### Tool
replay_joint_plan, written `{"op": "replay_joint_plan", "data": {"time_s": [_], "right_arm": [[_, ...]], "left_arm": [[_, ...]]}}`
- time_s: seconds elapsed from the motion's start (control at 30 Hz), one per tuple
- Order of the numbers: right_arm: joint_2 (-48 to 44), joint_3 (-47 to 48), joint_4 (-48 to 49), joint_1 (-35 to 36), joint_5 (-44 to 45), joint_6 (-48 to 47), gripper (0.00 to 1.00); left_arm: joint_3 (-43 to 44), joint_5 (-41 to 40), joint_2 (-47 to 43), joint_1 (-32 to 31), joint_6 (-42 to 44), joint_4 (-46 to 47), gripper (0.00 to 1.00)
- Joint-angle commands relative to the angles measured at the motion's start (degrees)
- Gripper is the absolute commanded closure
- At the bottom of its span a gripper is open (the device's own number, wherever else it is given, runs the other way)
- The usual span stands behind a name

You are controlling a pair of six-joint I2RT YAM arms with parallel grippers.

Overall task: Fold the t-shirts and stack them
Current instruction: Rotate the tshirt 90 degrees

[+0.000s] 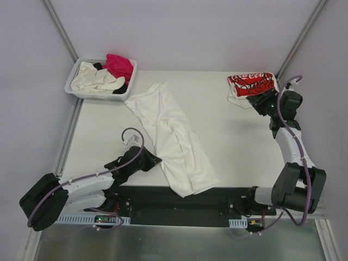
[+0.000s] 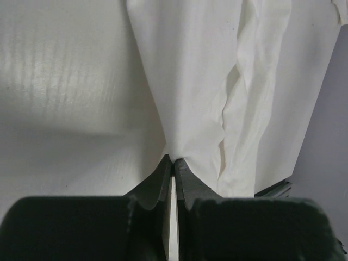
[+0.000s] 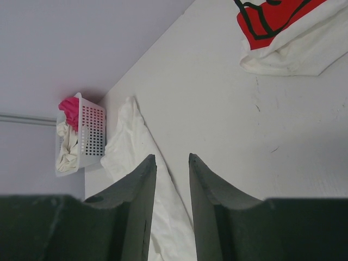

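Note:
A large plain white t-shirt (image 1: 174,138) lies in a long, loosely folded strip slanting across the table's middle. My left gripper (image 1: 157,160) is low at its left edge, and in the left wrist view it (image 2: 174,159) is shut on a pinch of that white cloth (image 2: 217,81). A folded white t-shirt with red print (image 1: 251,84) rests at the back right corner. My right gripper (image 1: 256,102) hovers just in front of it, open, and its jaws (image 3: 172,157) have nothing between them. The red-print shirt (image 3: 283,32) lies beyond and to the right of them.
A white slotted basket (image 1: 75,87) at the back left holds cream (image 1: 95,79), magenta (image 1: 119,65) and black cloth. The right wrist view also shows the basket (image 3: 92,136) and the white shirt (image 3: 128,144). A dark rail (image 1: 163,198) runs along the table's near edge.

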Motion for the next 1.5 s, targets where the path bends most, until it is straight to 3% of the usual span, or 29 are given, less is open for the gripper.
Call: {"op": "replay_joint_plan", "data": {"time_s": [0.0,0.03,0.27,0.4,0.87,1.13,1.47], "right_arm": [[1.8,0.2,3.8,1.0,-1.6,0.3,0.66],[2.6,1.1,3.8,1.8,-1.9,-0.1,0.65],[14.6,7.2,2.5,6.9,-2.9,-1.4,0.63],[22.0,11.0,2.8,9.8,-3.3,-1.4,0.62],[43.9,28.3,-0.1,21.7,-6.6,-1.4,0.6],[49.1,31.9,0.2,28.1,-6.7,-0.6,0.6],[53.6,33.8,2.1,31.7,-6.8,1.3,0.6]], "left_arm": [[-2.0,-5.9,-6.1,0.3,-2.3,-6.0,1.0],[-2.2,-6.1,-6.8,0.3,-2.5,-6.2,0.99],[-1.3,-7.2,-9.5,0.3,-1.9,-7.8,0.36],[-0.4,-8.1,-11.7,0.3,-0.9,-9.1,0.18],[7.4,-20.6,-17.8,0.8,7.9,-13.6,0.18],[11.7,-25.8,-17.2,0.9,13.4,-13.6,0.18],[14.4,-25.8,-15.0,0.8,15.1,-13.6,0.18]]}}
